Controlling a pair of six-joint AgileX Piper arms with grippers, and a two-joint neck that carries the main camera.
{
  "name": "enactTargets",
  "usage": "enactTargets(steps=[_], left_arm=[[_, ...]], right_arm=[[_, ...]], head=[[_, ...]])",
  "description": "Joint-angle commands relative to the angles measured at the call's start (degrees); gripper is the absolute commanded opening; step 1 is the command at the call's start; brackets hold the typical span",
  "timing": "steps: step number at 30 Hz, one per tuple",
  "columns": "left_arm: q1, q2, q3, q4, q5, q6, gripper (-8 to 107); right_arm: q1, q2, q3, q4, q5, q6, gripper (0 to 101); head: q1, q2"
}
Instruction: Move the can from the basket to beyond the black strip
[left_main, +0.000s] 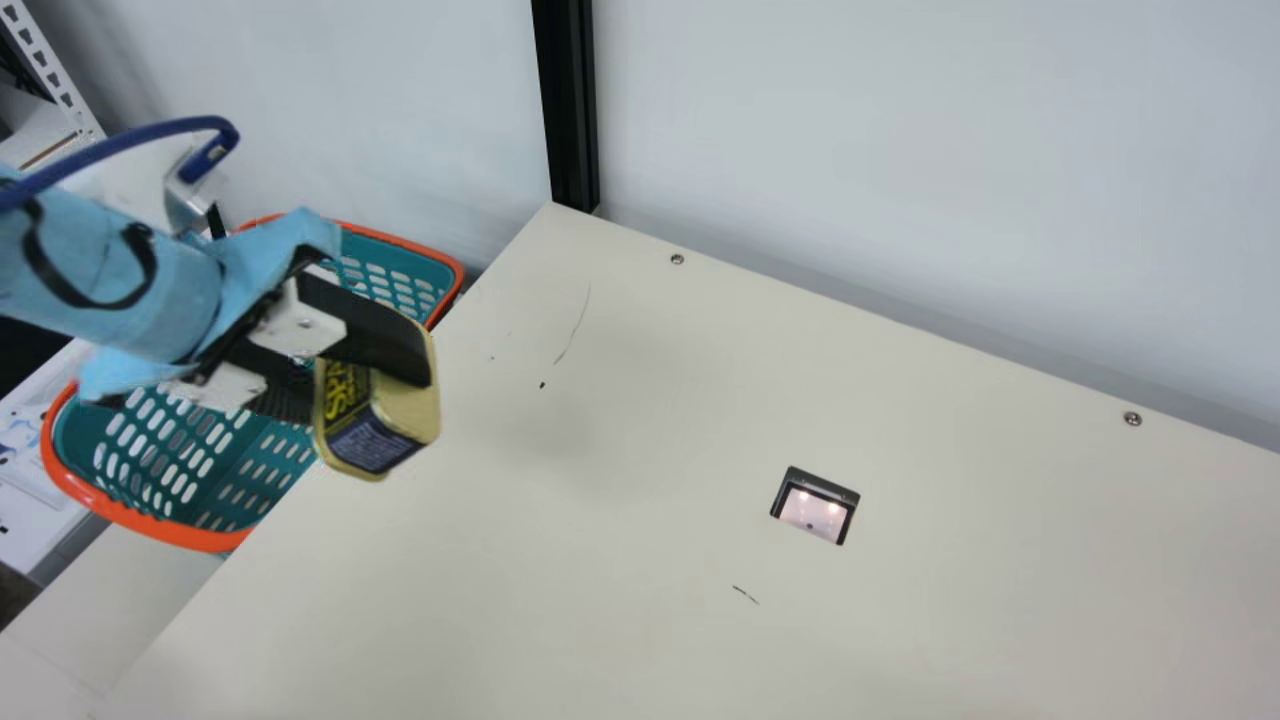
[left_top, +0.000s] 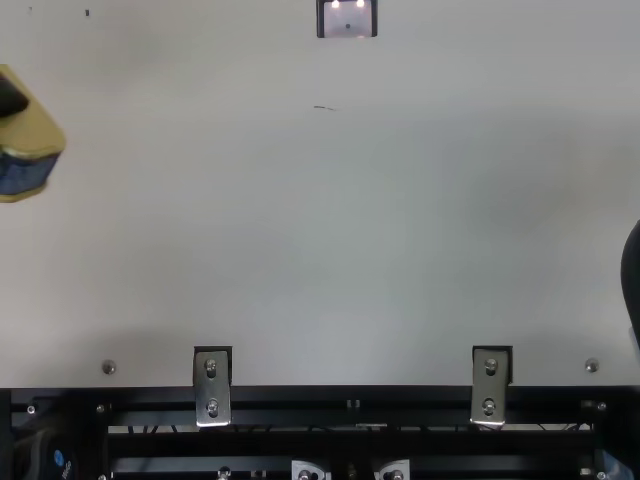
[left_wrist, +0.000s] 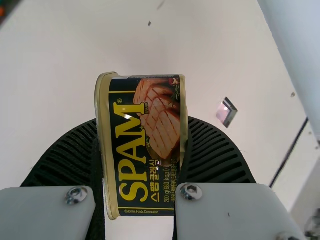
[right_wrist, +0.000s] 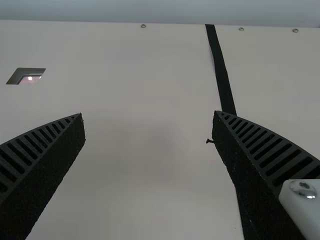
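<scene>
one can (left_main: 408, 412) sits clamped between the fingers of the left pincer (left_main: 368, 392), jutting past its fingertips, seemingly tilted.

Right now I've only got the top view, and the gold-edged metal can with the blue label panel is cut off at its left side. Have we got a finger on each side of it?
Observer: Yes. In the left wrist view, the left gripper has a ribbed black finger against each side of the can.
Operator: OK. Where's the long, narrow black strip?
Observer: Right wrist view: the strip lies on the cream table, running from the edge by the pale wall toward the open right gripper, one finger hiding part of it.
</scene>
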Motion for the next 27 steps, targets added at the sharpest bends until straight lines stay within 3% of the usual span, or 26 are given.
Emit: enactTargets(steps=[1, 11, 27], left_arm=[[-0.5, 0.6, 0.4, -1.3, 0.0, -4.1, 10], [-3.8, 3.1, 3.4, -8.7, 0.0, -13.3, 10], [-3.9, 3.1, 3.5, -8.7, -0.1, -13.2, 10]], right_arm=[[0.0, 0.0, 0.0, 0.0, 0.0, 0.0, 101], [0.0, 0.0, 0.0, 0.0, 0.0, 0.0, 101], [0.0, 0.0, 0.0, 0.0, 0.0, 0.0, 101]], head=[[-2.0, 1.1], [-2.0, 1.1], [-2.0, 1.1]])
